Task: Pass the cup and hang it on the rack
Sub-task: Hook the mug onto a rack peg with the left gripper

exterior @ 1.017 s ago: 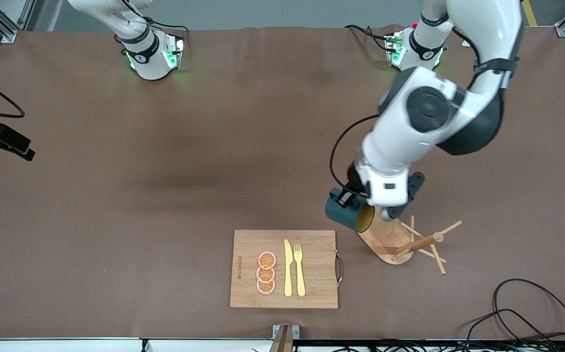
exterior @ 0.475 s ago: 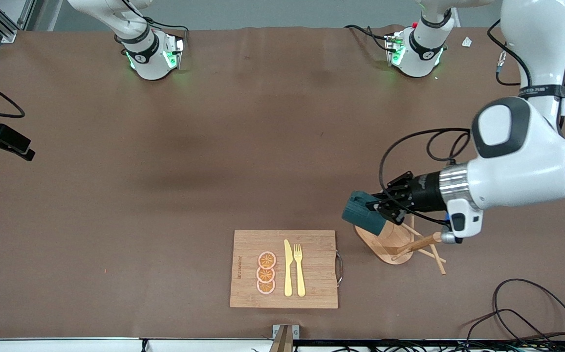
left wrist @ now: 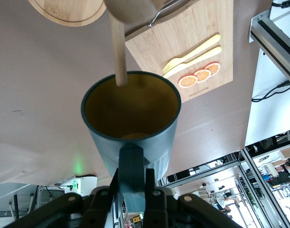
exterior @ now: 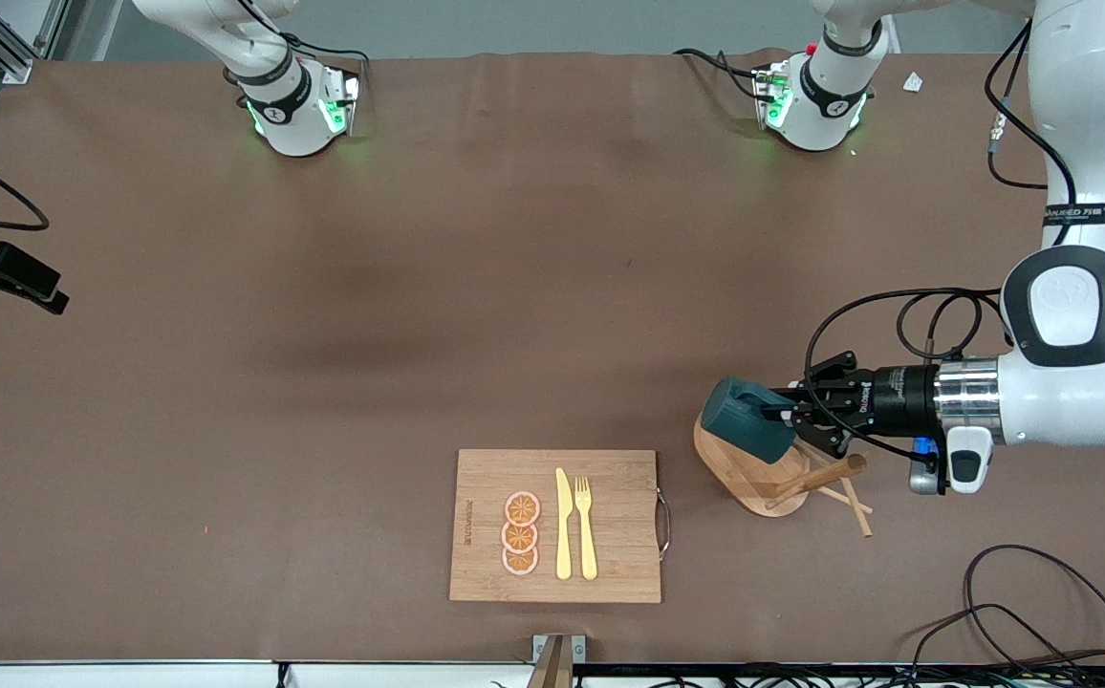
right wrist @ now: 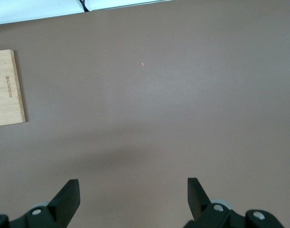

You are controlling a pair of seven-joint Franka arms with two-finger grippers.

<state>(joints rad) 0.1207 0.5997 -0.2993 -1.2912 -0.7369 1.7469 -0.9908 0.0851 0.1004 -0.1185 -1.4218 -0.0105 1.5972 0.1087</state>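
Cup held sideways over the rack

The left gripper (exterior: 787, 413) clamps its jaws on the cup's (exterior: 747, 419) handle above the rack (exterior: 753, 478); the right gripper (right wrist: 133, 194) waits, jaws wide, over bare worktop (exterior: 419, 287).

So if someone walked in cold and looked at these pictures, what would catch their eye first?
Probably the dark teal cup, held on its side by its handle in the left end effector right over the wooden rack, with a peg crossing its mouth in the left wrist view. Next, the cutting board beside the rack, carrying three orange slices, a yellow knife and fork.
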